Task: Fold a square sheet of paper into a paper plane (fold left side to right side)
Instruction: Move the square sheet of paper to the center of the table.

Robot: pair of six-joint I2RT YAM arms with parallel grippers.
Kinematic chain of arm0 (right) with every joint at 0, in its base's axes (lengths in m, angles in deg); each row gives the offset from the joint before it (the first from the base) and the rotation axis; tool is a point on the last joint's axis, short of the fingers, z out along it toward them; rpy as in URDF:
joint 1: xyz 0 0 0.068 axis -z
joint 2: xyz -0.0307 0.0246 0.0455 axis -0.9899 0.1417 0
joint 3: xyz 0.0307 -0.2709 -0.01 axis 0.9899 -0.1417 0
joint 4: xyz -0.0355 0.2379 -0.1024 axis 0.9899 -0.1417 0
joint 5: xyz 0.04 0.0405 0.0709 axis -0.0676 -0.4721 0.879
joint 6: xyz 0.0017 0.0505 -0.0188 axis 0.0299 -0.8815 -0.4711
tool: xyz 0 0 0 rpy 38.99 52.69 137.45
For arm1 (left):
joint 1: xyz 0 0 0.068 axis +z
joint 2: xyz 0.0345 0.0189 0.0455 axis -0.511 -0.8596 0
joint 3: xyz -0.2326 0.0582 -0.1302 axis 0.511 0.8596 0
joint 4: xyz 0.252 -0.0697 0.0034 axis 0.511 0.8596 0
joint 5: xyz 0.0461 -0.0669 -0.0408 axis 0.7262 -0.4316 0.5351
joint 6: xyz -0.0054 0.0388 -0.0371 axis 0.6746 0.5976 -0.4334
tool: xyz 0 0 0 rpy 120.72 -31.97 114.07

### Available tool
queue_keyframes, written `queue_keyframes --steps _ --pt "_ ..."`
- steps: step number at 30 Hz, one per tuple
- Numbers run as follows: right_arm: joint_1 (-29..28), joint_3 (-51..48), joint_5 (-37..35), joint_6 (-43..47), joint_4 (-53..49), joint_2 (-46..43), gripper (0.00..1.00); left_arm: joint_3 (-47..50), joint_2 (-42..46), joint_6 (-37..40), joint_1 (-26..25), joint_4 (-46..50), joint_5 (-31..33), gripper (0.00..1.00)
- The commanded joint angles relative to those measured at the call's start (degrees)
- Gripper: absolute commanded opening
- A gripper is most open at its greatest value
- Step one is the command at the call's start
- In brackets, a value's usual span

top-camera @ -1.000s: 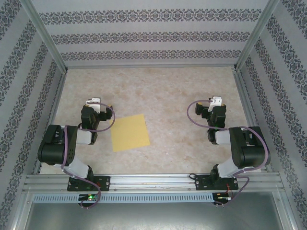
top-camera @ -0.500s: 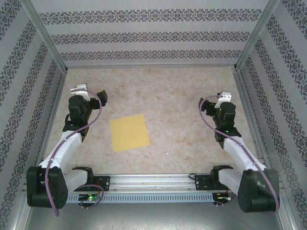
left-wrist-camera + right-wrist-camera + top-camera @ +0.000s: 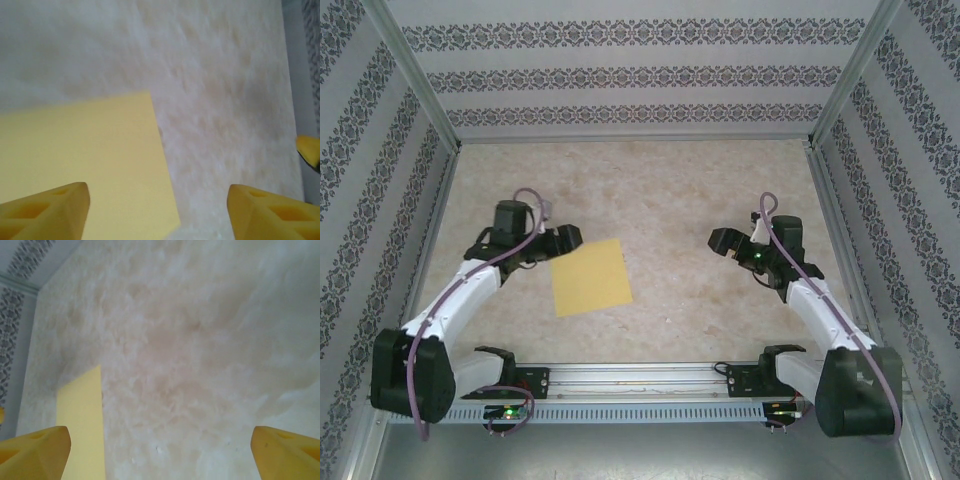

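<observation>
Table (image 3: pixel 670 190) lay open right of the square sheet of paper (image 3: pixel 590 277); the left gripper (image 3: pixel 568 238) hung at its far-left corner; walls (image 3: pixel 620 75) stood well apart.

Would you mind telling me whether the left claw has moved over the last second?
Yes. The left claw has swung right and now sits at the far left corner of the square sheet of paper.
</observation>
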Motion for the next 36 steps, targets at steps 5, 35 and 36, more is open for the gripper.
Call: queue_keyframes --steps 5,35,36 --pt "-3.17 2.66 0.90 -1.36 -1.87 3.73 0.94 3.95 -9.98 -7.29 -5.13 -7.74 0.69 0.60" --pt "-4.96 5.37 -8.17 2.22 -6.89 4.95 0.95 -15.62 -36.85 -7.88 -19.37 -13.95 1.57 0.40" --pt "-5.17 5.75 -8.65 2.33 -7.21 5.28 0.95 -15.96 -36.64 -8.38 -19.43 -14.53 1.25 0.40"
